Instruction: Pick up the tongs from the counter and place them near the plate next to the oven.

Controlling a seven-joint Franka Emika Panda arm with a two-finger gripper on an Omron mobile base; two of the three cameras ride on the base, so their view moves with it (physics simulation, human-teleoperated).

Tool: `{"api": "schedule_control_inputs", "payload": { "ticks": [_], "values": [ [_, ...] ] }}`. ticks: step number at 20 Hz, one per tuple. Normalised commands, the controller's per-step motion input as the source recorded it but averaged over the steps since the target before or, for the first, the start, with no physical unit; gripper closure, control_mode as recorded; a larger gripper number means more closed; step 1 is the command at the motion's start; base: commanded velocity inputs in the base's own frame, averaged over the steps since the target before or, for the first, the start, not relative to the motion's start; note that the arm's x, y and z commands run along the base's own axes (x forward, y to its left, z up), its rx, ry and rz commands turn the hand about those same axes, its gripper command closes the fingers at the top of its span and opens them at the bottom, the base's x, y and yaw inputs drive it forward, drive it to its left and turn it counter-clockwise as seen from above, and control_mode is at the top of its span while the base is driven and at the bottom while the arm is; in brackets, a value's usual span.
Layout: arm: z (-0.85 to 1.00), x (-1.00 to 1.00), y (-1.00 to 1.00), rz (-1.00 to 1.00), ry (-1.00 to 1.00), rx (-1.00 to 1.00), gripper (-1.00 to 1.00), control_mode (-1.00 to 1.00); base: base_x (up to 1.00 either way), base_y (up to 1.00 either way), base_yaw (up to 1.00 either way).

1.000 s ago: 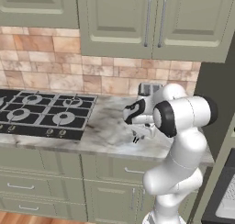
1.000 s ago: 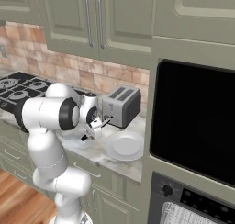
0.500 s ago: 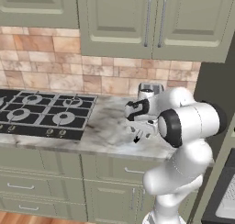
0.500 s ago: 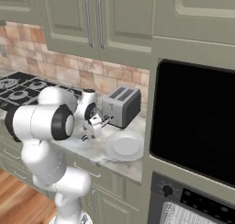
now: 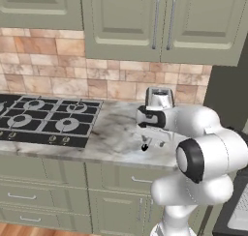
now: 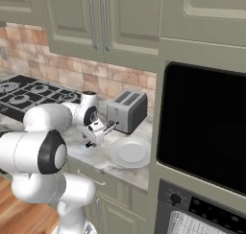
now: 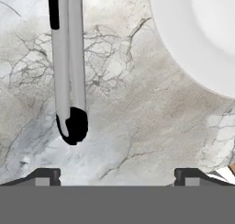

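The tongs [image 7: 69,76], slim grey metal with a black tip, lie loose over the marbled top, left of the middle in the hand view. They also show as a thin dark bar [image 6: 110,128] pointing toward the toaster. My gripper [image 7: 117,176] hangs open above the stone, its fingertips [image 7: 46,175] wide apart and touching nothing. In the base views the gripper [image 6: 91,138] [image 5: 145,143] sits just left of the plate. The pale round plate [image 6: 130,151] [image 7: 202,35] lies flat close beside the tongs. The oven [image 6: 202,218] is low at the right. The counter is in view.
A silver toaster [image 6: 126,111] [image 5: 159,98] stands behind the gripper against the brick wall. A black hob [image 5: 43,119] fills the left of the marbled top [image 5: 111,133]. A black microwave [image 6: 206,127] is set above the oven. Green cabinets hang overhead.
The jaws have gone from nearly shut on the tongs to wide open, letting the tongs go beside the plate. The arm's elbow has swung closer to the cameras.
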Motion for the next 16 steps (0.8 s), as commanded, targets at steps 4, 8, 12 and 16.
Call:
{"api": "schedule_control_inputs", "payload": {
  "ticks": [4,8,12,16],
  "values": [
    [0.19,-0.69,0.0,0.0,0.0,0.0,-1.0,-1.0,0.0,0.0,0.0],
    [0.15,-0.73,-0.01,0.0,0.0,0.0,-1.0,-1.0,0.0,0.0,0.0],
    [0.2,-0.71,-0.1,0.07,0.0,0.0,-1.0,-1.0,0.0,0.0,0.0],
    [0.24,-0.73,-0.12,0.24,0.0,0.0,-1.0,-1.0,0.0,0.0,0.0]
  ]
}}
